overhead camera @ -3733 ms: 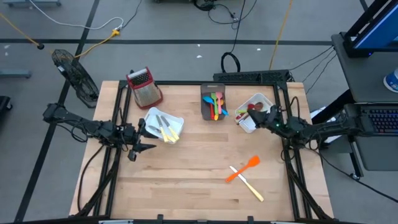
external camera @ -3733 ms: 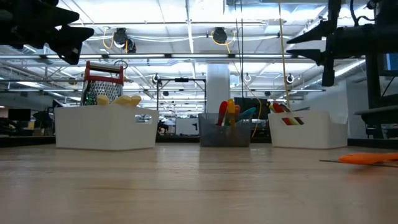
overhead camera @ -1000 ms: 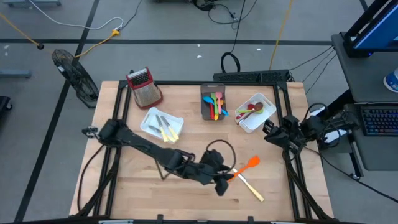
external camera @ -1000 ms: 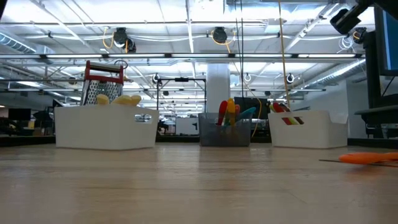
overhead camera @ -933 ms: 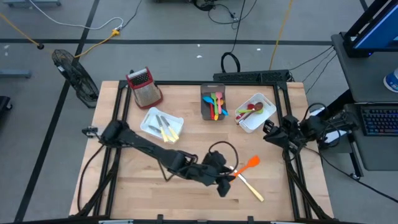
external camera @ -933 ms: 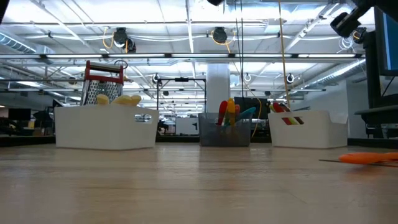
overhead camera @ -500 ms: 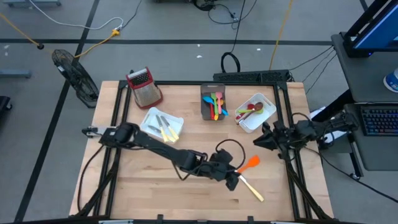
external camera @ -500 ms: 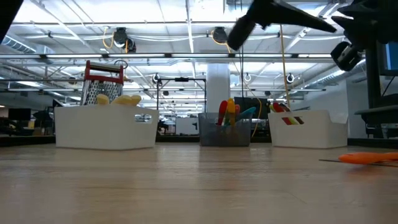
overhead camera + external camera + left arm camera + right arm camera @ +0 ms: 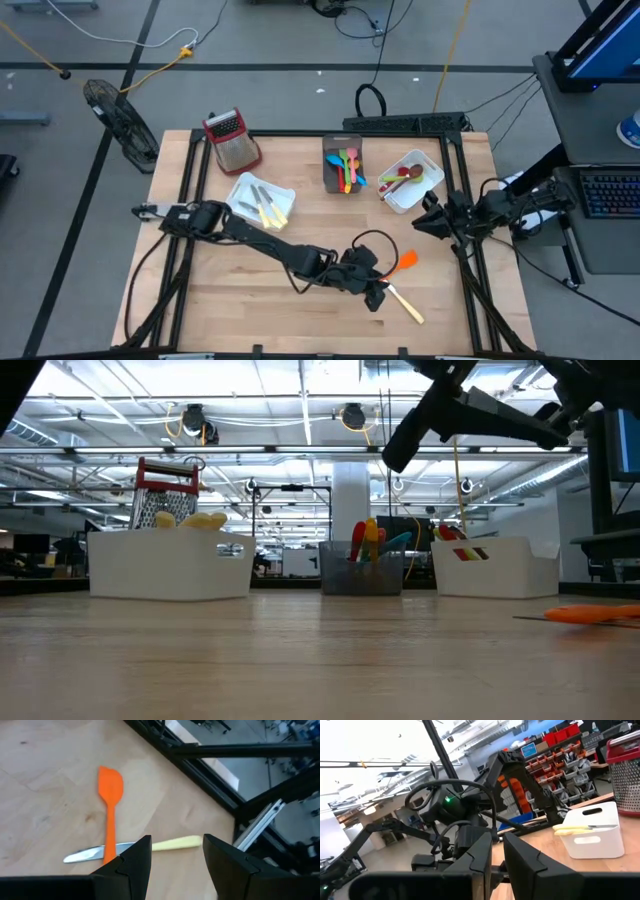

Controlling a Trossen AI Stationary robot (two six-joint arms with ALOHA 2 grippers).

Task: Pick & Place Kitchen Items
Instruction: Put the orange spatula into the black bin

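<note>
- The pale wooden bench [image 9: 250, 290] carries three bins along its far edge; two loose utensils lie near its right near corner.
- The left arm stretches from the left edge across the bench, and the left gripper [image 9: 374, 295] hangs over those utensils, its two dark fingers [image 9: 134, 860] apart with nothing between them.
- The right gripper [image 9: 424, 222] waits at the right edge, just beside the white bin, fingers nearly together and empty.
- The orange plastic spatula [image 9: 109, 812] lies with its blade toward the far right corner and its handle running back toward the near edge, under the left gripper.
- The cream-handled table knife [image 9: 145, 848] crosses under the spatula's handle, its cream handle pointing to the right near corner.
- The left gripper is much the nearer, almost straight above the crossing, so a short drop should reach either one.
</note>
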